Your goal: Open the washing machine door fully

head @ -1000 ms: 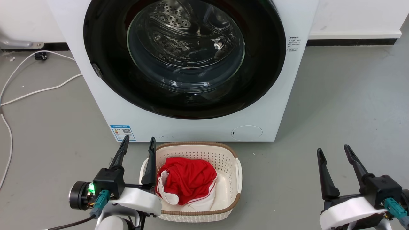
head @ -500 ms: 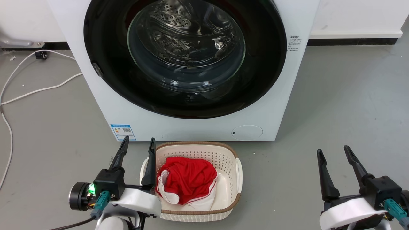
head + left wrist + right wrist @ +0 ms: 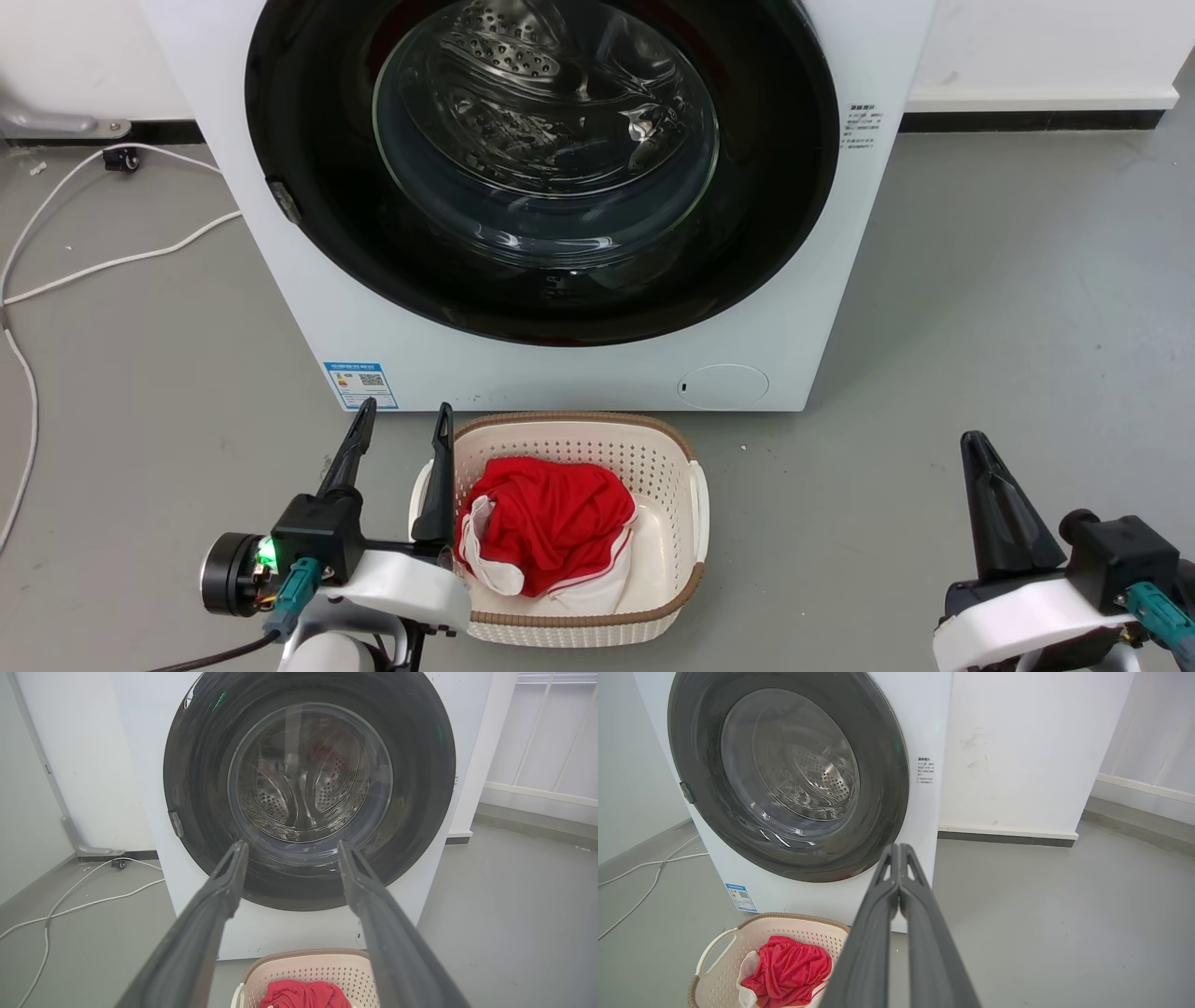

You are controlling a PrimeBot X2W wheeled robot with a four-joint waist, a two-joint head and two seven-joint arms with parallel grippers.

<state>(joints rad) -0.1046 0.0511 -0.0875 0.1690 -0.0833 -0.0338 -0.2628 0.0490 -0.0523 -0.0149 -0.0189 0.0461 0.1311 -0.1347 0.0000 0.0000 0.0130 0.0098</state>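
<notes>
Your left gripper [image 3: 408, 404] released, right gripper [image 3: 976, 439] clenched empty, both well short of the closed round glossy-black washing machine door [image 3: 308, 140].

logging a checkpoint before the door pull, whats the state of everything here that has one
washing machine door: shut, not yet opened
left gripper: open, empty
right gripper: shut, holding nothing
laundry basket: upright, with a red garment inside
round flap: shut
</notes>
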